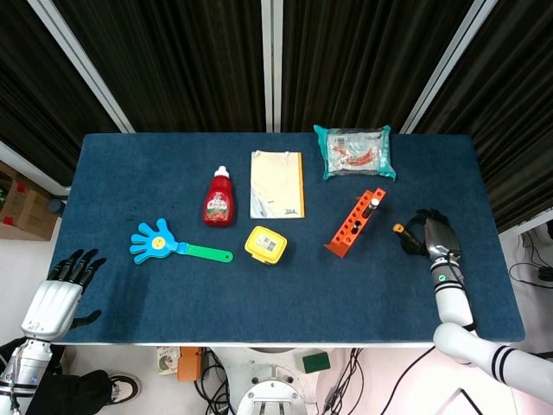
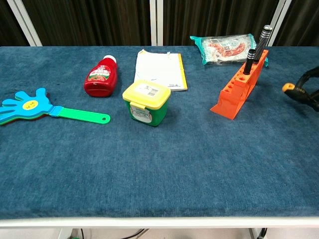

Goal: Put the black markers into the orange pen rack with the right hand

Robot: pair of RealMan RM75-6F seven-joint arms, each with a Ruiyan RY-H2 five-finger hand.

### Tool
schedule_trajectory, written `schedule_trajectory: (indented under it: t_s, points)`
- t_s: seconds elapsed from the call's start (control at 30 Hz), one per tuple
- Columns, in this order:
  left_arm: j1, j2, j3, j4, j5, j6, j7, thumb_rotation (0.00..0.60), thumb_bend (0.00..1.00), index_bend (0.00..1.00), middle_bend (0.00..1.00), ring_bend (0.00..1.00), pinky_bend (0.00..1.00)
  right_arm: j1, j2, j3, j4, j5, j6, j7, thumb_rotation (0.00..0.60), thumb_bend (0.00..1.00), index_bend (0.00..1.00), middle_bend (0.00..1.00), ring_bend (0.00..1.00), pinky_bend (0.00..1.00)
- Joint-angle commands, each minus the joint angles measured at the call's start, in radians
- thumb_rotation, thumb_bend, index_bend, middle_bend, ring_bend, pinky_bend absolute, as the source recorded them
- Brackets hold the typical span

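Observation:
The orange pen rack [image 1: 354, 223] [image 2: 239, 89] stands right of the table's centre, with two black markers [image 2: 256, 52] upright in its far slots. To the right of the rack, my right hand [image 1: 435, 237] [image 2: 309, 87] holds a black marker with an orange end [image 1: 401, 233] [image 2: 294, 90], lifted a little off the cloth. My left hand [image 1: 60, 290] hangs off the table's left front corner with its fingers spread and nothing in them.
On the blue cloth lie a red ketchup bottle [image 1: 219, 199], a notepad [image 1: 276, 184], a yellow-lidded tub [image 1: 265, 245], a blue hand clapper [image 1: 173, 245] and a green snack packet [image 1: 354, 151]. The table's right edge [image 1: 497, 233] runs close to my right hand.

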Motion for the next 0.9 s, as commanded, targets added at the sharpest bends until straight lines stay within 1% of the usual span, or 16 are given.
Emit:
schedule_trajectory:
  t_s: [0.03,0.13,0.2,0.33,0.43,0.53,0.6,0.73,0.9]
  points:
    - [0.001,0.0,-0.001,0.0,-0.001,0.002,-0.001,0.6,0.06,0.15,0.07,0.03,0.19,-0.076,0.073,0.091,-0.089,-0.159,0.033,0.245,0.6,0.41,0.66,0.13,0.0,0.0]
    - [-0.001,-0.001,-0.003,-0.001,-0.004,-0.002,0.001,0.6,0.06,0.15,0.07,0.03,0.19,-0.123,0.115,0.139,-0.125,-0.272,0.036,0.443,0.6,0.41,0.66,0.13,0.0,0.0]
    - [-0.004,-0.003,-0.003,-0.001,-0.006,-0.008,0.004,0.6,0.06,0.15,0.07,0.03,0.19,-0.144,0.125,0.164,-0.127,-0.346,0.053,0.556,0.6,0.4,0.66,0.13,0.0,0.0]
    - [-0.005,-0.007,-0.001,-0.002,-0.005,-0.013,0.014,0.6,0.06,0.15,0.07,0.03,0.19,-0.17,0.104,0.206,-0.086,-0.496,0.133,0.784,0.6,0.38,0.66,0.13,0.0,0.0]
    - [-0.005,-0.008,-0.002,-0.002,-0.008,-0.012,0.019,0.6,0.06,0.14,0.07,0.03,0.19,-0.171,0.078,0.232,-0.053,-0.552,0.181,0.915,0.6,0.36,0.66,0.14,0.0,0.0]
    - [-0.006,-0.01,-0.004,-0.003,-0.013,-0.016,0.023,0.6,0.06,0.14,0.07,0.03,0.19,-0.161,0.059,0.25,-0.028,-0.575,0.206,0.983,0.6,0.35,0.66,0.14,0.0,0.0]
    - [-0.007,-0.01,-0.004,-0.004,-0.015,-0.019,0.024,0.6,0.06,0.15,0.07,0.03,0.19,-0.154,0.052,0.262,-0.029,-0.568,0.209,1.001,0.6,0.34,0.66,0.14,0.0,0.0]
    - [-0.009,-0.01,-0.007,-0.004,-0.021,-0.022,0.024,0.6,0.06,0.15,0.07,0.03,0.19,-0.132,0.047,0.277,-0.037,-0.541,0.197,0.983,0.6,0.34,0.66,0.14,0.0,0.0]
    - [-0.009,-0.008,-0.007,-0.003,-0.023,-0.022,0.02,0.6,0.06,0.15,0.07,0.03,0.19,-0.107,0.032,0.27,-0.027,-0.519,0.168,0.957,0.6,0.34,0.66,0.14,0.0,0.0]
